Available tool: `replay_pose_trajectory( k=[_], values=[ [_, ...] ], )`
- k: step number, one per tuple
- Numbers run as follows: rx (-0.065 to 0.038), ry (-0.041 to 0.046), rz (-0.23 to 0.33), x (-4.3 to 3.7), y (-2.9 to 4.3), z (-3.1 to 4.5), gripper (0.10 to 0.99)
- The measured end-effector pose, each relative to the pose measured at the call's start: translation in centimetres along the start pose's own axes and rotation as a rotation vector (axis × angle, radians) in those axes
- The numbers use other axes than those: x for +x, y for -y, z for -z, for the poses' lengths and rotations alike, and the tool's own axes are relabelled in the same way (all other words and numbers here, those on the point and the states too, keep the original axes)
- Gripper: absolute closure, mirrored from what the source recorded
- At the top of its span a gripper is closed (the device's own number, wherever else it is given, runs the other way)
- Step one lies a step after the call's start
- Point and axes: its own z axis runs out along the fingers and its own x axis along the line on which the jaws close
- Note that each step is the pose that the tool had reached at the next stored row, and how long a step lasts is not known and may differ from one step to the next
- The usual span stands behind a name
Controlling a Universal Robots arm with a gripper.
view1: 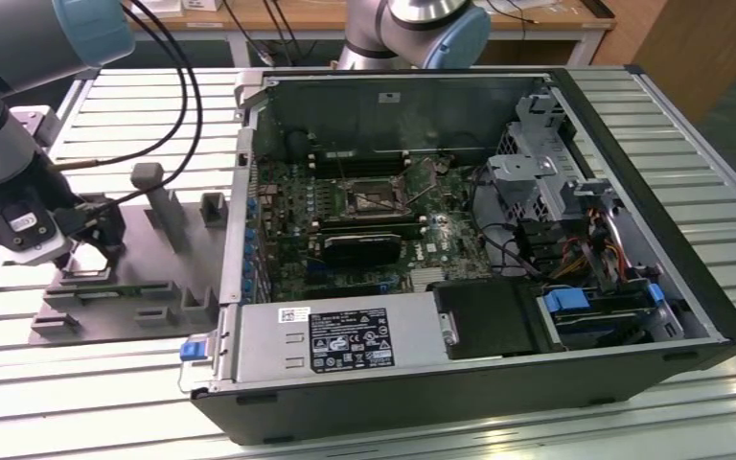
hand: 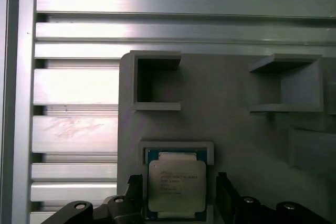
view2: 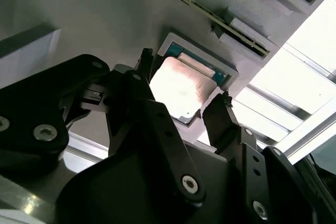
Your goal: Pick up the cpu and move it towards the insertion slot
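Currently, in the exterior view, the black two-finger end effector [view1: 93,238] hangs low over the grey plastic tray with raised blocks [view1: 150,287]. The tray lies on the slatted aluminium bench [view1: 74,402] at the exterior view's left. The open black computer case [view1: 675,316] stands just beside the tray, to the exterior view's right. The square black insertion slot with a thin shiny metal frame [view1: 372,198] sits on the green motherboard [view1: 291,206] inside the case. It is well apart from the end effector and to its right in that view.

In the second wrist view, the flat, nearly square cpu with a pale silvery metal top [view2: 184,87] rests in a shallow recess of the tray. One black fingertip [view2: 146,59] stands off one edge and the other fingertip off the opposite edge, so the chip lies directly between them.

In the first wrist view, the jaws are spread. A narrow gap shows between each finger and the cpu [hand: 176,184], and nothing is gripped. Judgement: the pick-up is not yet made. The chip has no marked long axis, and the fingers face two opposite sides squarely.
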Motion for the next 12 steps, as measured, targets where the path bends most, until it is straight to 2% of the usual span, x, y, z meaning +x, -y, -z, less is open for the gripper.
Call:
replay_pose_trajectory(
  k=[12],
  values=[
    [0.0,-0.0001,0.0,0.01,0.0,-0.21,0.424]
  ],
)
